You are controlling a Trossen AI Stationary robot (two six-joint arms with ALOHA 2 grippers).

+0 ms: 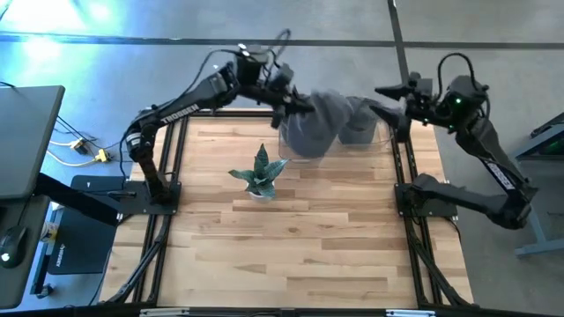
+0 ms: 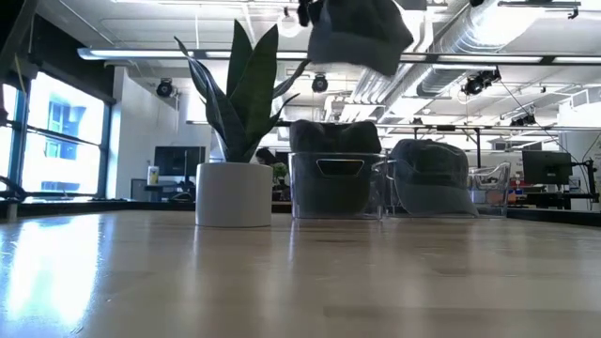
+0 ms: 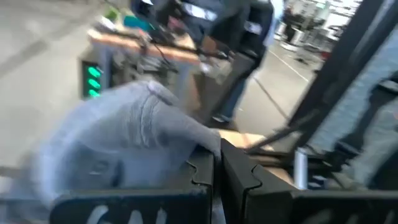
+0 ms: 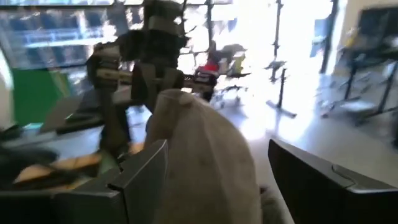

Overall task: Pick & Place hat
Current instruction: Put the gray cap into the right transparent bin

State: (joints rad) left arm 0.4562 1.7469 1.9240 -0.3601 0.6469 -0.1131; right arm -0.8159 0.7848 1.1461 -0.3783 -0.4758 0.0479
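Note:
A grey hat point(image 1: 319, 121) hangs in the air over the table's far middle, high in the low view point(image 2: 362, 33). My left gripper point(image 1: 295, 107) reaches in from the left and is shut on it point(image 3: 217, 171). My right gripper point(image 1: 385, 99) stands open at the hat's right end. In its wrist view its two fingers point(image 4: 146, 168) are wide apart, with the hat point(image 4: 205, 162) between them. My left gripper pinches the hat's edge point(image 3: 208, 144) between its two shut fingers, coming nearly level from the table's left. The hat spreads away beyond the fingertips, lifted clear of the table and the bin below. My right gripper: I cannot tell whether its open fingers touch the hat.
A clear bin point(image 2: 333, 183) stands at the table's far edge under the hat, with another hat point(image 2: 432, 174) beside it. A potted plant point(image 1: 260, 174) in a white pot point(image 2: 233, 192) stands left of the table's middle. The near half of the wooden table point(image 1: 291, 255) is bare.

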